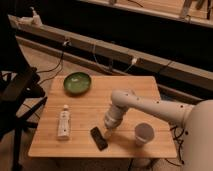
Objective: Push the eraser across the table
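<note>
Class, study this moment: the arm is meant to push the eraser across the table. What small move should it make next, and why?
Probably a short sideways sweep toward the tube. The gripper sits low at the right edge of the eraser, which lies near the front edge of the table. Bare wood lies between eraser and tube, while the cup stands on the other side, behind the gripper.

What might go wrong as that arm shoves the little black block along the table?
The tool sits low at the right end of the eraser, which lies close to the table's front edge. A push angled toward the front might tip it off. Contact at one end could also spin the eraser rather than slide it. A leftward push may run it into the white tube, and the arm's swing could clip the cup beside it.
</note>
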`<state>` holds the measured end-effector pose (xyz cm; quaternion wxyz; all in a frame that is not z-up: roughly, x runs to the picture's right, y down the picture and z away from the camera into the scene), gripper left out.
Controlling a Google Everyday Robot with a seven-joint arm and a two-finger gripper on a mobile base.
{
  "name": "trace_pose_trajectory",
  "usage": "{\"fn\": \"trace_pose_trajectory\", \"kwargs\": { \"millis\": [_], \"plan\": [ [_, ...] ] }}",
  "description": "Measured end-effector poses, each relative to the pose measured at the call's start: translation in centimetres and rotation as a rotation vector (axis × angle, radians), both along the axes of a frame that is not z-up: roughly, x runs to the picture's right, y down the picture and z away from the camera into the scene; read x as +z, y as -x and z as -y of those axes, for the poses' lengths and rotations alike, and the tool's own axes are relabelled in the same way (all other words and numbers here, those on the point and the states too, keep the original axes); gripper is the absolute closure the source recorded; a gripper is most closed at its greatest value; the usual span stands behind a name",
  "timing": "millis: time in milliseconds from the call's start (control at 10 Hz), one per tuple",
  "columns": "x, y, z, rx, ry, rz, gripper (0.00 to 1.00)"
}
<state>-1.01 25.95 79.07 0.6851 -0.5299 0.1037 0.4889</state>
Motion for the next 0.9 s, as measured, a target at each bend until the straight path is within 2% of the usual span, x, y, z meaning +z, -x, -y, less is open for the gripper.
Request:
{"fn": "trace_pose_trajectory", "kwargs": {
  "millis": [300, 700, 900],
  "plan": [
    [-0.6, 3.6, -0.2, -0.018, 0.008, 0.088, 1.0],
    [-1.5, 4.9, -0.9, -0.024, 0.025, 0.145, 1.0],
    [-2.4, 5.1, -0.5, -0.019, 0.006, 0.161, 1.0]
  ]
}}
